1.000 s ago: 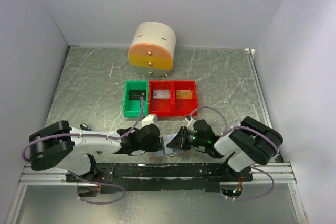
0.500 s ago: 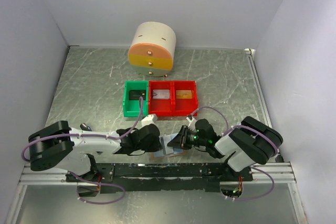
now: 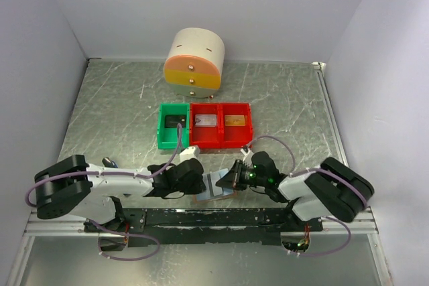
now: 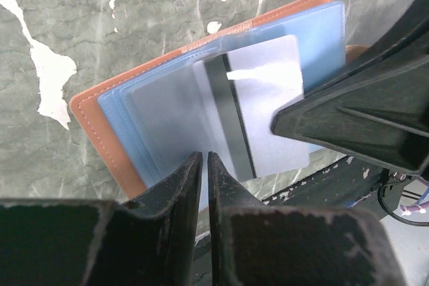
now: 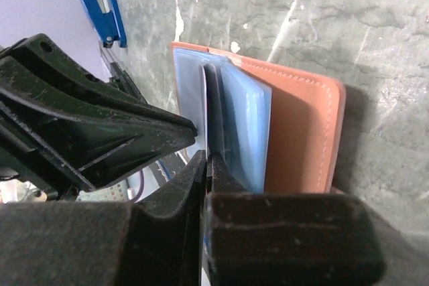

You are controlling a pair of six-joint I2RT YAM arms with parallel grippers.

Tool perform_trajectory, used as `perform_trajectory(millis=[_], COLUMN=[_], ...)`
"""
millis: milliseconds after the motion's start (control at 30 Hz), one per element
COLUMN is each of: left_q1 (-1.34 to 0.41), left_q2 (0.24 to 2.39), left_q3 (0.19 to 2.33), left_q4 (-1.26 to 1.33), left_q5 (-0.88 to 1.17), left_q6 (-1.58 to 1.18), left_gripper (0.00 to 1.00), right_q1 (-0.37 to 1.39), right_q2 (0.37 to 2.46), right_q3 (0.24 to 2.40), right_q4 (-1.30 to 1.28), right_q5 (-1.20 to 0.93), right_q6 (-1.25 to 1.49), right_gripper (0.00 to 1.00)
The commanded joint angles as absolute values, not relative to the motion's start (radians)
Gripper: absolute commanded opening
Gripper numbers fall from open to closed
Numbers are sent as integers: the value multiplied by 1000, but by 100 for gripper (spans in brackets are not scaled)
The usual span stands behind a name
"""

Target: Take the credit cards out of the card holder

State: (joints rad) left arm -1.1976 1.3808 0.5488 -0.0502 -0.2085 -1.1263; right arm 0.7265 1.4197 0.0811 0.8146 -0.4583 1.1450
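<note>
Jaws shut on a credit card [image 4: 268, 78]: the silvery card with its dark stripe stands partly out of a pale blue pocket of the card holder [image 4: 100, 122]. The right gripper [image 5: 205, 157], a little open at the card's right edge a moment ago, has now clamped down on that edge. In the right wrist view we see the thin plastic run straight in between the closed fingers. The right arm's elbow has swung out toward the right wall in the same instant. The holder lies where it lay, open at the near edge of the table [image 3: 120, 112], between the two arms.

On the left, the left gripper [image 4: 204, 159] is pinched almost shut on the holder's face, left of the card, pinning it as it did a second ago.

We read this as the grasp completed and the pull about to begin. With the holder held on one side and the card gripped on the other, a draw to the right should slide the card free. We cannot tell whether more cards sit in the other pockets.

Farther back, the green bin [image 3: 161, 140] and the red bins [image 3: 221, 143] each hold something small. The round drawer unit [image 3: 194, 61] stands beyond them, all well apart from the work.
</note>
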Motion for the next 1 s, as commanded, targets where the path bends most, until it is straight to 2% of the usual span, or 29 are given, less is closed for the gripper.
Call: perform_trajectory(millis=[0,200,467,600,700,900,967], left_q1=[-1203,-1203,-1203,-1199,-1165,-967,-912], left_q2=[1363,1331,1209,1161,1148,1125,1108], left_q3=[523,530,561,608,661,786,827], left_q4=[-155,-163,-196,-271,-331,-421,-479], left_q5=[-249,-254,-268,-315,-326,-240,-212], left_q6=[-1099,-1092,-1062,-1037,-994,-907,-920], left_gripper=[22,24,38,52,79,89,97], right_q1=[713,712,709,711,711,710,710], right_q2=[1273,1075,933,938,930,889,876], right_q3=[85,123,154,176,187,289,322], right_q4=[608,354,269,306,330,218,195], right_q5=[-385,-330,-312,-333,-335,-181,-151], right_q6=[1084,1027,984,956,940,800,769], right_gripper=[0,0,0,0,0,0,0])
